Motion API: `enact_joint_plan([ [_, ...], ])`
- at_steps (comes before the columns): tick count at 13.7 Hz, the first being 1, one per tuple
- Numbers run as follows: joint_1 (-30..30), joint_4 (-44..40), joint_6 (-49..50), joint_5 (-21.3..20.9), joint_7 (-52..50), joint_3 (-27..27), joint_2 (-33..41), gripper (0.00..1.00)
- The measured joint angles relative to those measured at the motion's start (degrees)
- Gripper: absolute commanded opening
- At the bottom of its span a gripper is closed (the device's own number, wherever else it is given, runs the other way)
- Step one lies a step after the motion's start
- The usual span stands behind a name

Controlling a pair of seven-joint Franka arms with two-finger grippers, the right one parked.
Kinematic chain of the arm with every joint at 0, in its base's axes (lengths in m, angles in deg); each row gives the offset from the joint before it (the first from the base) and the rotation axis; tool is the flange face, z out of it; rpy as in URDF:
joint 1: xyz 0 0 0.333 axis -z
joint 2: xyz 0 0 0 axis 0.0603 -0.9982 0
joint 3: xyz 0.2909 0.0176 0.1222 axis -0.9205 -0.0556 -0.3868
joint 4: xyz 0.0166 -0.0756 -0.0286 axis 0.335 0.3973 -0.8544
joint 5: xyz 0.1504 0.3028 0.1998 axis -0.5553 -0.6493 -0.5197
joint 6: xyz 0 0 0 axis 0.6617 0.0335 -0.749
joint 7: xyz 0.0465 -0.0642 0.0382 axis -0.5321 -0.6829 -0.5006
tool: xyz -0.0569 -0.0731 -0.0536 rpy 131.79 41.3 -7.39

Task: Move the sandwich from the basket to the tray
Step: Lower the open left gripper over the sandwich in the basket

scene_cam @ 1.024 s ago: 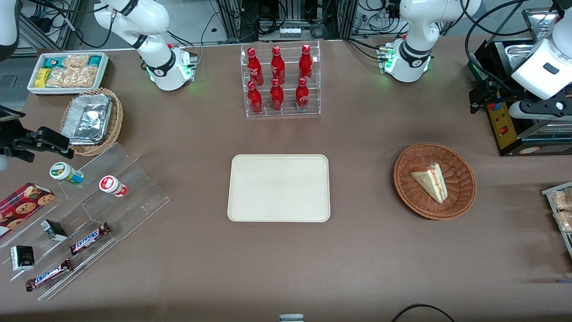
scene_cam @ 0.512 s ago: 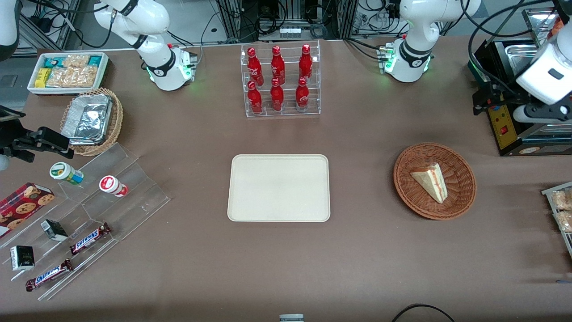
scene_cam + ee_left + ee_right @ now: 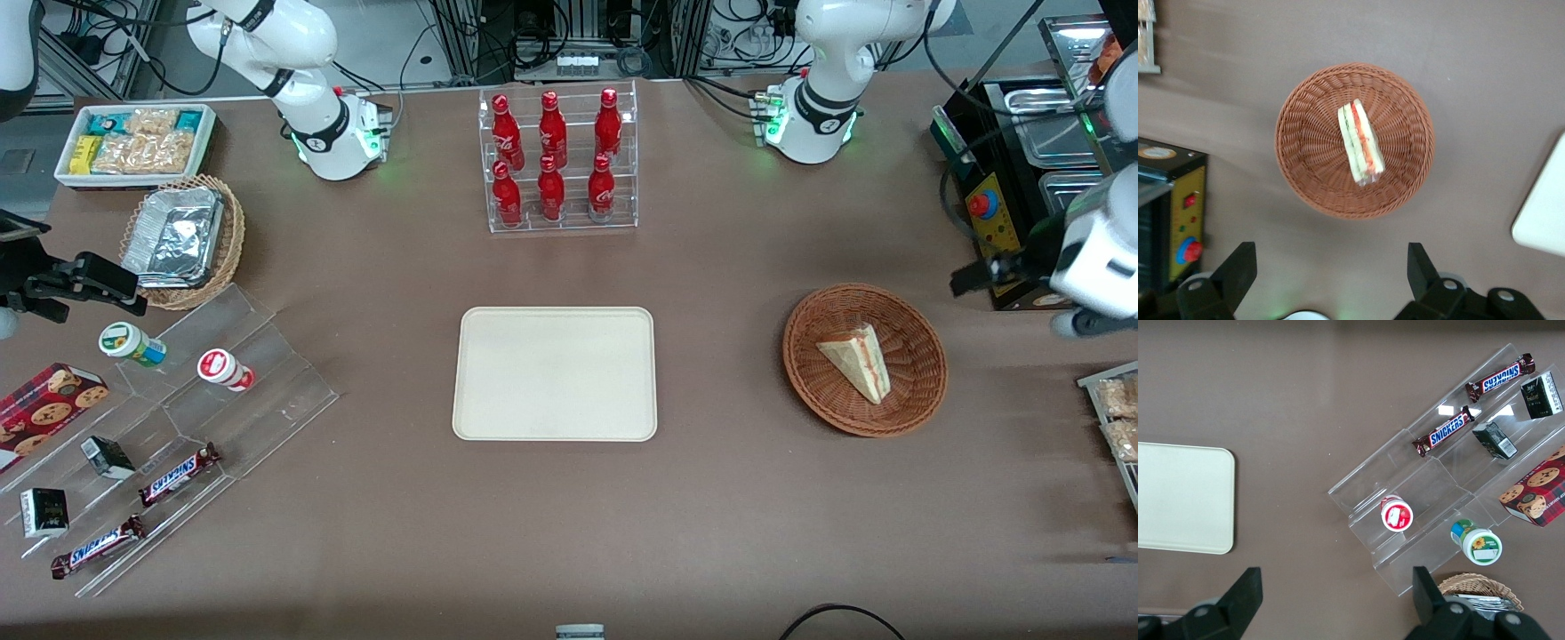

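The sandwich (image 3: 856,360), a pale bread wedge with red and green filling, lies in the round reddish-brown wicker basket (image 3: 916,378). My left gripper (image 3: 987,271) hangs above the table just off the basket's rim, toward the working arm's end and a little farther from the front camera. In the left wrist view its gripper (image 3: 1331,267) is open, with bare brown table between the two black fingers (image 3: 1238,267). The same view holds the sandwich (image 3: 1359,141) and basket (image 3: 1308,143) whole, and a corner of the tray (image 3: 1545,213). The cream tray (image 3: 555,373) lies bare mid-table.
A black control box with a red button (image 3: 991,218) stands close by the gripper. Snack packets (image 3: 1116,418) lie at the table edge near the basket. A rack of red bottles (image 3: 558,160) stands farther back. Acrylic shelves of snacks (image 3: 178,418) sit toward the parked arm's end.
The left arm has swung nearer to the front camera and lower, bringing the gripper from over the metal pans to beside the basket. Sandwich, basket and tray have not moved.
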Motion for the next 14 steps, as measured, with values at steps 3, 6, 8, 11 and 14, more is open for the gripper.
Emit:
enact_joint_plan([
  [3,-0.01,5.87,-5.29,-0.02,-8.71,0.13,-0.23,1.0],
  [6,-0.01,13.65,-15.05,-0.03,-17.77,0.13,-0.2,1.0],
  [8,-0.11,19.21,-22.06,-0.02,-21.46,0.08,-0.31,1.0],
  [11,-0.17,25.83,-30.77,0.07,-25.99,0.0,-1.3,1.0],
  [14,-0.06,29.61,-37.07,0.07,-29.69,0.17,-2.78,1.0],
])
